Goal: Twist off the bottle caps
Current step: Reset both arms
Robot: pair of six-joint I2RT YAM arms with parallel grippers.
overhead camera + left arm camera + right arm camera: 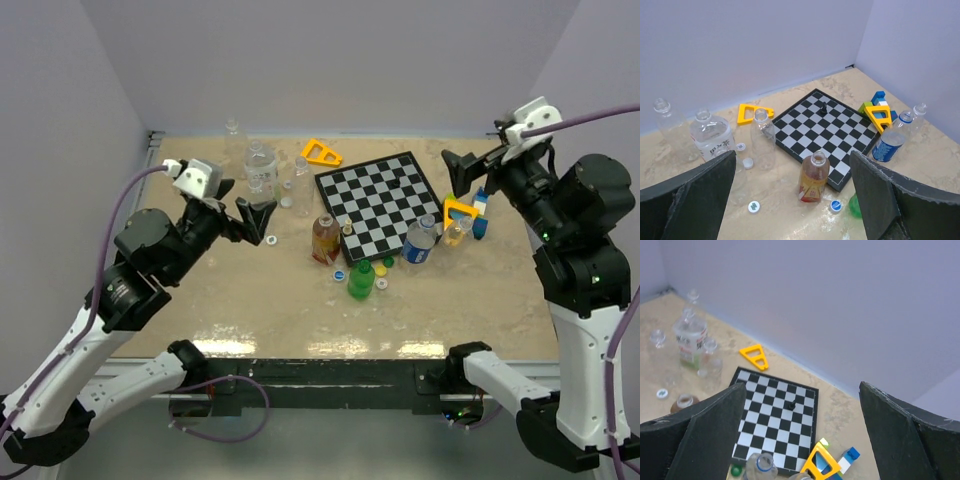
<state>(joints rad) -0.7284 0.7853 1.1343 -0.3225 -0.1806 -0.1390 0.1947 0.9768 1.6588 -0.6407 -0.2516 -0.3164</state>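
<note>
Left gripper (792, 165) and right gripper (802, 387) are held wide, empty. Bottle caps (380, 270) are found loose at the middle of the tabletop (250, 300), beside the open amber bottle (325, 238). Unscrewing is judged finished; only a check of the green bottle (361, 282) is called for.

I have my left arm (150, 262) bent at the elbow and reaching forward and inward from its base. The left gripper (252, 222) points toward the middle, and I see its jaws spread wide. My right arm (572, 215) stands tall on its side with the wrist turned inward. The right gripper (458, 172) hangs high, its jaws also wide apart.
</note>
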